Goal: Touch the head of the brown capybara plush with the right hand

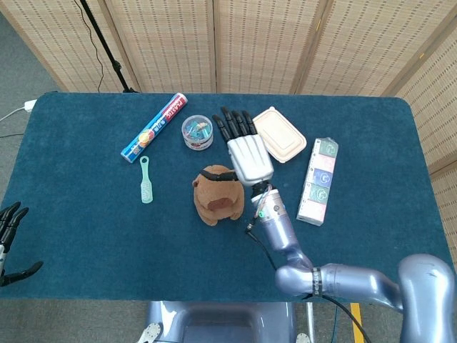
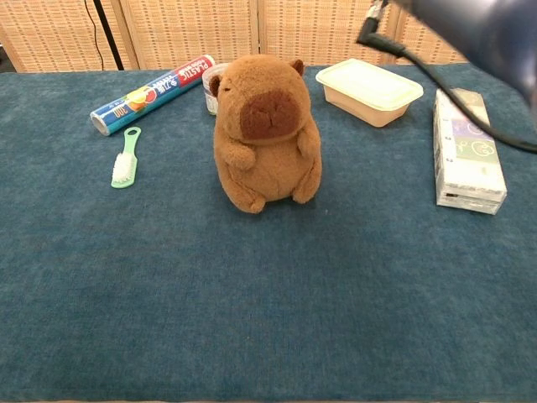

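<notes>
The brown capybara plush (image 1: pixel 216 198) (image 2: pixel 264 133) sits upright in the middle of the blue table, its face toward the robot. My right hand (image 1: pixel 245 151) is raised above the table, up and to the right of the plush, fingers spread and holding nothing; its thumb still reaches over the plush in the head view. In the chest view the plush's head is uncovered and only the right arm (image 2: pixel 478 25) shows at the top right. My left hand (image 1: pixel 10 241) hangs off the table's left edge, fingers apart and empty.
A green brush (image 1: pixel 146 180) and a blue foil roll (image 1: pixel 153 127) lie left of the plush. A round clear tub (image 1: pixel 196 132) stands behind it. A beige lidded box (image 1: pixel 280 136) and a long white pack (image 1: pixel 318 180) lie to the right.
</notes>
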You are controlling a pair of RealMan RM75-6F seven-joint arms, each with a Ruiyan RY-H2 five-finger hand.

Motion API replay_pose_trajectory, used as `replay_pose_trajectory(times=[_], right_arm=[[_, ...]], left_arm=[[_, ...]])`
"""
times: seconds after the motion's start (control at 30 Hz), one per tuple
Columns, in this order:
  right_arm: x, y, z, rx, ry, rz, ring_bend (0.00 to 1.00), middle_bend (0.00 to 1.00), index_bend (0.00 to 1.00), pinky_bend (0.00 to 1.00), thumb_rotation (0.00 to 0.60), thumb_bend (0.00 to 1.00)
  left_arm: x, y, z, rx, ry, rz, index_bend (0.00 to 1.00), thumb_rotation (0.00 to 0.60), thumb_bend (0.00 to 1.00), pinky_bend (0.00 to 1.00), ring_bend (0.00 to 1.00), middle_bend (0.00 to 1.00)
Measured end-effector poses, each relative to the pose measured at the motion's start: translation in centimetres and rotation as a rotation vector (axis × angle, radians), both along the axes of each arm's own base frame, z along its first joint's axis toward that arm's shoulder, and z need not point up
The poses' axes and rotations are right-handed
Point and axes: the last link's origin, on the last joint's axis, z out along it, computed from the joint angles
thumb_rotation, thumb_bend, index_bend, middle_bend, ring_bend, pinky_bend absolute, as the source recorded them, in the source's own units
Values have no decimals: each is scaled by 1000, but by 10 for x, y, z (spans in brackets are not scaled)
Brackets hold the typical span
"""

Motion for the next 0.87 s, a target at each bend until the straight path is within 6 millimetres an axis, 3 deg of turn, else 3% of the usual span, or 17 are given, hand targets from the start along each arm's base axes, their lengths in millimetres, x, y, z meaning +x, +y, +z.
replay_pose_trajectory(times=[0.13,0.37,0.7,0.87], right_arm=[[-32,4,24,-38,35,-29,0,0,0,0,173,0],[-93,24,43,-53,103,-76,0,0,0,0,187,0],[-211,84,66,-73,297,-208,0,0,0,0,195,0],[-253,108,79,-96,259,-265,0,0,0,0,201,0]], left_arm=[[1,0,-1,-3,7,-3,0,600,0,0,0,0],[2,-1,-4,-10,17,-8,0,600,0,0,0,0],[3,-4,-4,-10,13,-18,0,600,0,0,0,0],[4,-5,-6,-16,18,-23,0,600,0,0,0,0]])
